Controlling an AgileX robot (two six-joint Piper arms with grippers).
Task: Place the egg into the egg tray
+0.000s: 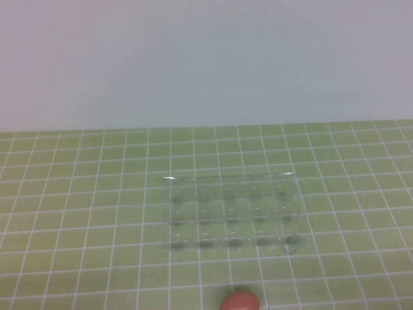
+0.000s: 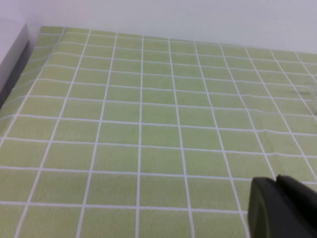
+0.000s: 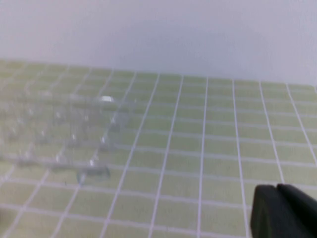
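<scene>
Egg tray (image 1: 233, 214): clear plastic, lying flat on the green checked tablecloth (image 1: 77, 213) about mid-table in the high view. Three rows of five shallow cups show only as faint dimples and glints. Its edges are hard to trace; the far edge and near right corner catch the most light.

Egg tray, right wrist view (image 3: 64, 131): seen again as a blurred patch of glints; the cup outlines cannot be counted there and its near side fades into the cloth.

Egg (image 1: 240, 301): reddish-orange, resting on the cloth on the robot's side of the egg tray, apart from it and roughly level with the tray's middle columns. The picture's lower edge cuts it off, so only its upper part shows. It lies outside the tray; no cup holds anything.

Left gripper (image 2: 283, 208): only a dark, blurred piece of it shows in the left wrist view, over bare cloth. How far its fingers stand apart cannot be told. The egg tray is barely hinted at by a faint glint at that view's edge.

Right gripper (image 3: 282, 210): likewise one dark corner piece in the right wrist view, over cloth beside the egg tray and not touching it. Its spread cannot be told.

High view: neither arm appears.

Wall (image 1: 206, 58): plain pale surface behind the table.
</scene>
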